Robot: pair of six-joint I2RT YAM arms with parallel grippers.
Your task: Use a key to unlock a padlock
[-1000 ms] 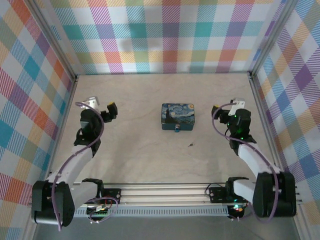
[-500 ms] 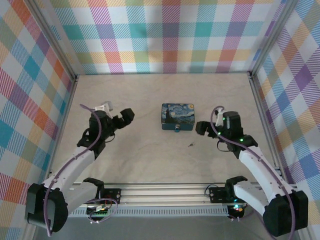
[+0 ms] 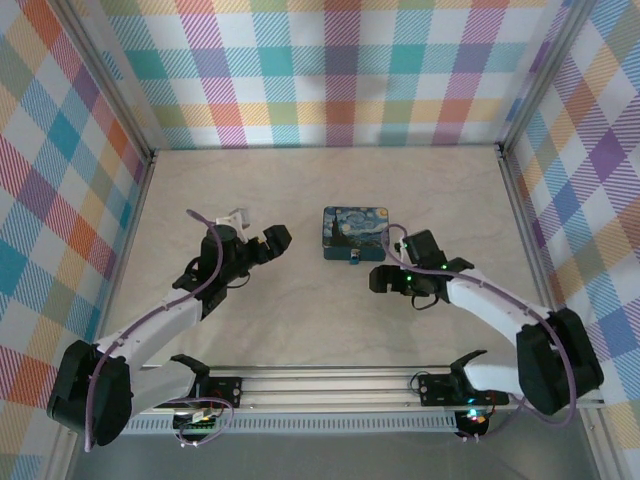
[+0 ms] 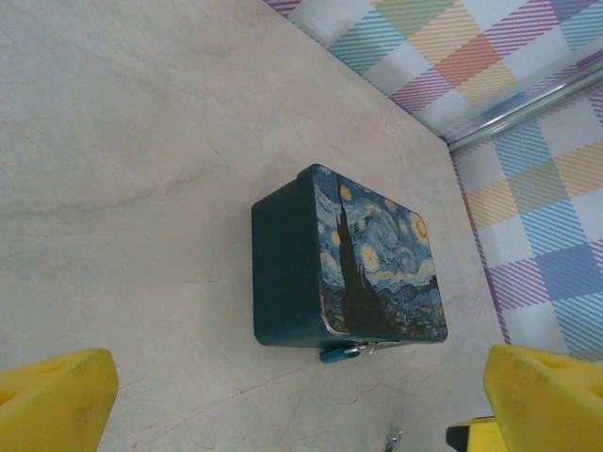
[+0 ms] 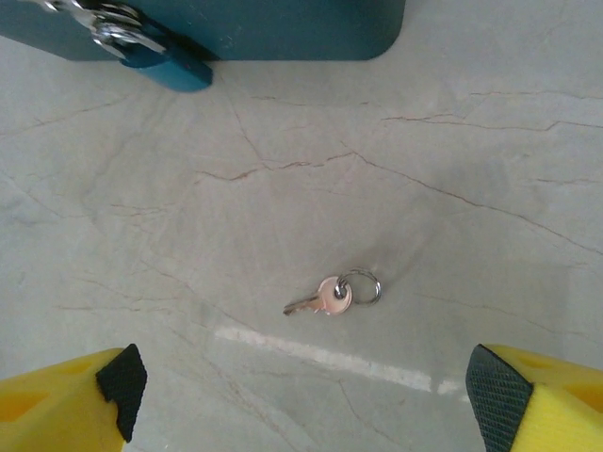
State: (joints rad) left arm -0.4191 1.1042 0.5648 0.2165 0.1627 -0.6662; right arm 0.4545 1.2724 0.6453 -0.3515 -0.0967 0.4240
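1. Right gripper (image 5: 306, 379) spread open, empty; key (image 5: 325, 297) lies on table (image 5: 490, 141) just past it, 12 o'clock.
2. Padlock (image 5: 160, 58) at 11 o'clock, touching tin (image 5: 283, 24) front.
3. Left gripper (image 4: 283, 395) open, empty; tin at 12 o'clock.

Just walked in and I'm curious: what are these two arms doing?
They are set to unlock the small blue padlock hanging on the front of the starry-night tin. The right gripper hovers open over the key, which lies with its ring on the table, not yet picked up. The left gripper, also open, faces the tin from the side, holding nothing.
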